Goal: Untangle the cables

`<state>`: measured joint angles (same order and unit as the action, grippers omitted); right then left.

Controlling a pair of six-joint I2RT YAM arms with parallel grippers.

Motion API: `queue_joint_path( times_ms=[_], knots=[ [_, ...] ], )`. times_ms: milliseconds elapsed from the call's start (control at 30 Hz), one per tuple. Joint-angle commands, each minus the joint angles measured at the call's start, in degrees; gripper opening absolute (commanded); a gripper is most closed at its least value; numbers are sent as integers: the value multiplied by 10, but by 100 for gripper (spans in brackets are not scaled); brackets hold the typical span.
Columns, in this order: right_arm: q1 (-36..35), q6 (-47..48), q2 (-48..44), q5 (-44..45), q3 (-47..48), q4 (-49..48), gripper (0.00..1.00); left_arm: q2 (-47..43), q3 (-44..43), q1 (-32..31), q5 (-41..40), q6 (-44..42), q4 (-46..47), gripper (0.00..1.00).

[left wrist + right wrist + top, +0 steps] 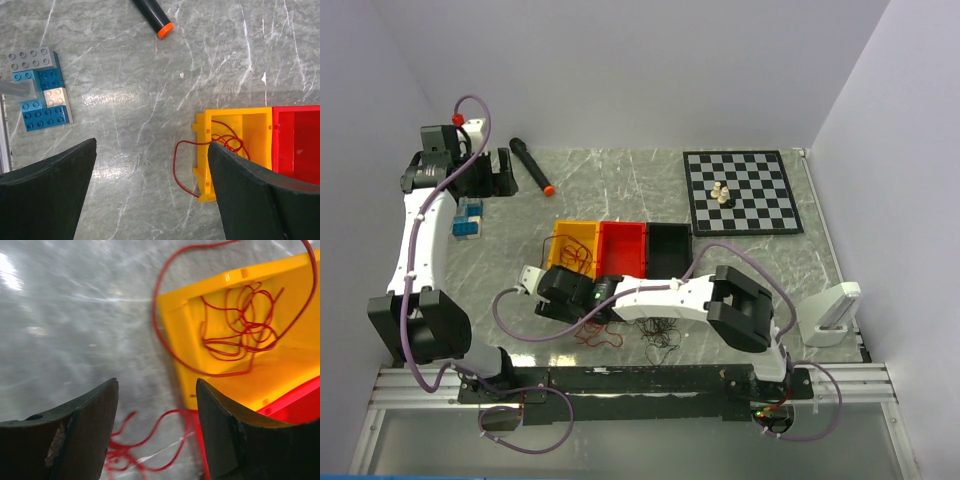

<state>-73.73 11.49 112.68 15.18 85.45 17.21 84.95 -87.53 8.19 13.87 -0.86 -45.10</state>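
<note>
My right gripper point(156, 390) is hanging spread and empty by the yellow bin point(280, 365), a bit in from the near edge, red cables point(240, 320) are sitting coiled in it and trailing out, so I'm guessing I'm mid-sorting and needing to pinch one loose strand next.
</note>
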Motion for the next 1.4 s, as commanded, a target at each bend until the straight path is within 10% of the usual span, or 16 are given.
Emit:
queue_joint_path(
  times_ms=[0, 300, 767, 1000, 1367],
  knots=[
    [1, 99, 29, 72, 33, -23, 70, -14, -13, 10, 27, 4, 5, 97],
    [2, 144, 62, 86, 38, -48, 61, -4, -15, 26, 48, 4, 7, 98],
    [4, 104, 78, 66, 62, -42, 10, -6, -8, 39, 47, -1, 12, 98],
    [8, 92, 53, 38, 37, -39, 54, -5, -10, 41, 44, -2, 12, 98],
    [8, 129, 104, 67, 58, -49, 45, 2, -14, 44, 47, -3, 12, 98]
  ],
)
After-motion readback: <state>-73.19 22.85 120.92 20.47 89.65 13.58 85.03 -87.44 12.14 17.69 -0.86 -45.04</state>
